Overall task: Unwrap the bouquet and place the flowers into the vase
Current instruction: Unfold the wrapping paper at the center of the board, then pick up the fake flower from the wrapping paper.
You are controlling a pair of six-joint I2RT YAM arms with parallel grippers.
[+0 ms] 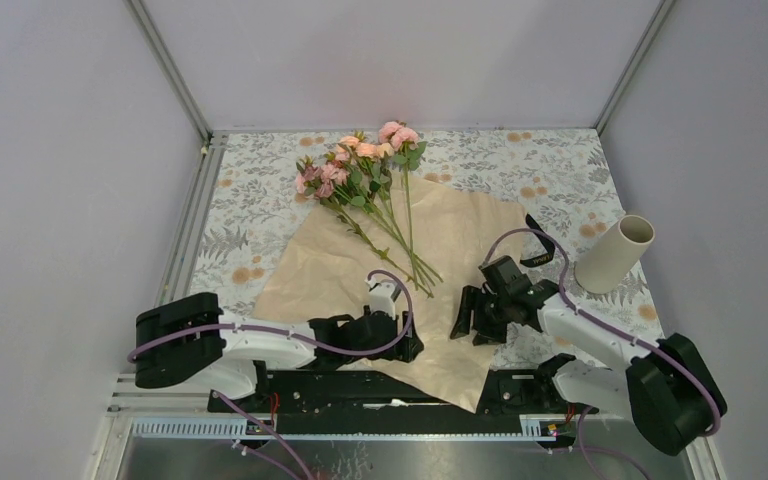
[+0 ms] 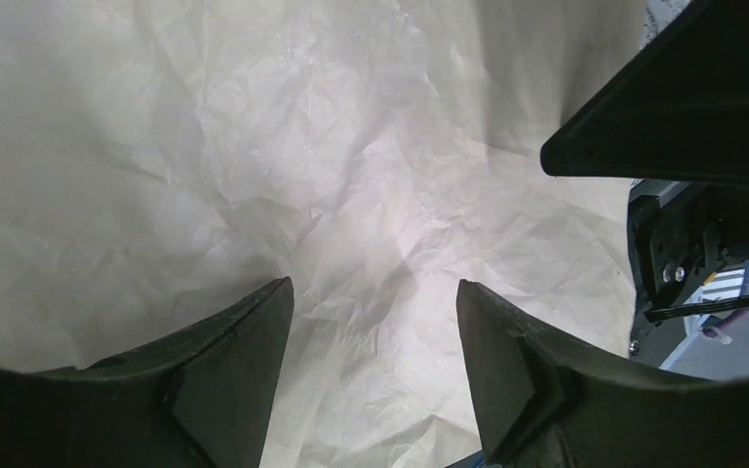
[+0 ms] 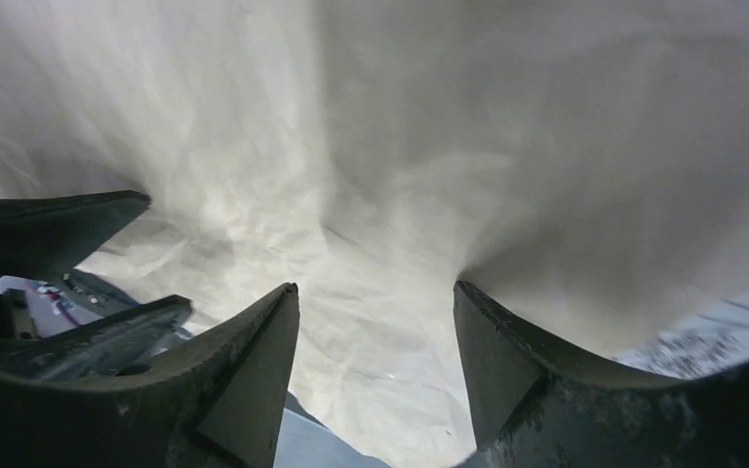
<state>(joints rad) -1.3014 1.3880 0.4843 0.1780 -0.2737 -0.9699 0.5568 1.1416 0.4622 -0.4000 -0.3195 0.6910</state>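
Several long-stemmed pink, peach flowers (image 1: 368,186) lie unwrapped

1. Right tool (image 3: 374,288): two dark fingers rise from the bottom edge, tips spread apart, nothing between them.
2. Under and beyond the tips lies crinkled pale paper (image 3: 400,146). It fills most of the view, and its creases are soft and blurred.
3. Whether the fingertips touch the sheet cannot be told.
4. Left edge: two black wedge-shaped pieces (image 3: 49,224) point inward over the paper, one above the other. What they belong to is not clear from here.
5. Lower right corner: a strip of the bench (image 3: 736,317) shows past the paper's edge, grey and patterned, too blurred to read.
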